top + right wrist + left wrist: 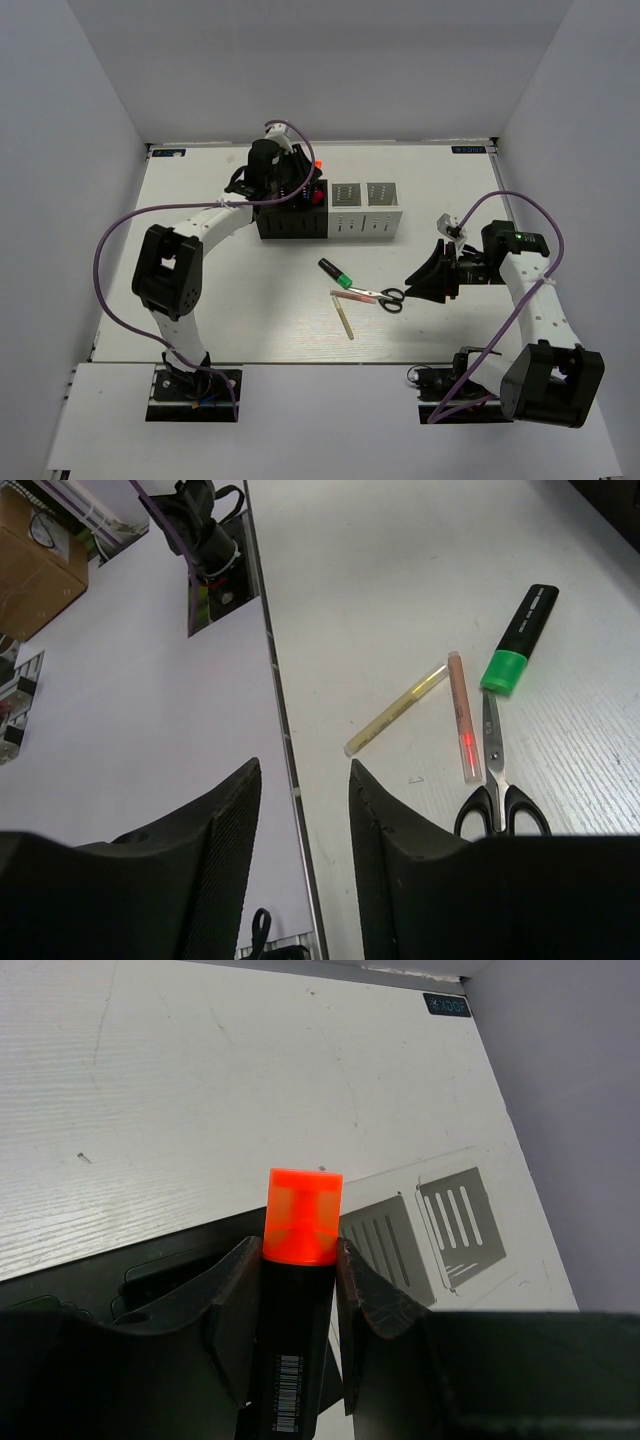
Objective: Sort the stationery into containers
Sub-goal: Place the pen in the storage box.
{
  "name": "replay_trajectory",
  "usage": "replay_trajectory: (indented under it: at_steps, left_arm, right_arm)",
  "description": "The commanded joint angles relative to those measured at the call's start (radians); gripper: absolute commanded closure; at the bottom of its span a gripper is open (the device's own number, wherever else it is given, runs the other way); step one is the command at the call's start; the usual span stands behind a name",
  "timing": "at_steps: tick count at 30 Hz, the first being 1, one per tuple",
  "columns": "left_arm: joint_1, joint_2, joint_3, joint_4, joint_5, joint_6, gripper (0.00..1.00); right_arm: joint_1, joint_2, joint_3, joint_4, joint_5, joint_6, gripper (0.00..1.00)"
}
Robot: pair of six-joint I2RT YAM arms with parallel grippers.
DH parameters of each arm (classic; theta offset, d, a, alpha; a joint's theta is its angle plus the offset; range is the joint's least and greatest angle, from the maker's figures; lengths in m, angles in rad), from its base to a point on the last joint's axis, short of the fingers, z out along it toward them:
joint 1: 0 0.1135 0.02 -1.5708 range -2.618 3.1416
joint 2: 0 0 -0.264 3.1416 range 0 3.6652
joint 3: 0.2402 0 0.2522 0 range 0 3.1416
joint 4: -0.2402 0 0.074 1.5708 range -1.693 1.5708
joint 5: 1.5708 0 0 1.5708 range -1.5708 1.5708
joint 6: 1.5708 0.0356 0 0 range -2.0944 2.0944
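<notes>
1. From the top camera, the left gripper [303, 183] hangs over the two black perforated cube holders [290, 224]. These form the left end of a row, with the two white perforated cube holders [365, 210] joined on their right. The orange cap of a black highlighter [317, 166] sticks out of the gripper toward the far right. On the white table [200, 300] in front of the row lies a black highlighter with a green cap [335, 272], set diagonally with its cap toward the near right. A thin pink stick [352, 295] and black-handled scissors [388, 298] lie roughly left to right, handles rightward. A translucent yellow tube [345, 315] runs near to far. The right gripper [412, 282] points left, just beside the scissor handles.
2. In the left wrist view, both fingers [232, 1305] clamp the orange-capped highlighter, its long axis along them and its cap outward.
3. In the right wrist view, the jaws stand apart with nothing between them. The scissor blades point away, alongside the pink stick.
</notes>
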Motion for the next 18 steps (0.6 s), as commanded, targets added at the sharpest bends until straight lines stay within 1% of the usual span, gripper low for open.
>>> replay_trajectory:
  at_steps: [1,3,7,8,10,11,12,13,18]
  left_arm:
    - [0.001,-0.007,0.012,0.018,0.027,0.020,1.00]
    - [0.006,0.006,0.030,0.021,0.036,0.033,1.00]
    - [0.035,0.029,0.061,0.036,0.174,0.090,1.00]
    - [0.041,0.037,0.061,0.062,0.262,0.089,1.00]
    - [0.066,0.048,0.084,0.069,0.303,0.099,1.00]
    - [0.073,0.048,0.088,0.073,0.370,0.104,1.00]
    - [0.081,0.049,0.094,0.070,0.386,0.110,1.00]
    - [0.084,0.051,0.099,0.067,0.407,0.144,0.99]
    - [0.086,0.060,0.134,0.001,0.464,0.265,1.00]
  right_arm:
    - [0.001,0.003,0.037,-0.165,-0.029,-0.032,0.55]
    - [0.001,0.002,0.036,-0.163,-0.029,-0.032,0.55]
    - [-0.001,0.006,0.037,-0.171,-0.029,-0.038,0.53]
    - [0.001,0.009,0.036,-0.173,-0.029,-0.042,0.53]
    - [0.001,0.012,0.039,-0.176,-0.029,-0.049,0.53]
    - [-0.001,0.014,0.037,-0.179,-0.027,-0.049,0.53]
    - [-0.001,0.015,0.037,-0.179,-0.029,-0.050,0.53]
    - [-0.001,0.018,0.039,-0.180,-0.029,-0.053,0.52]
    - [0.001,0.038,0.043,-0.202,-0.031,-0.079,0.52]
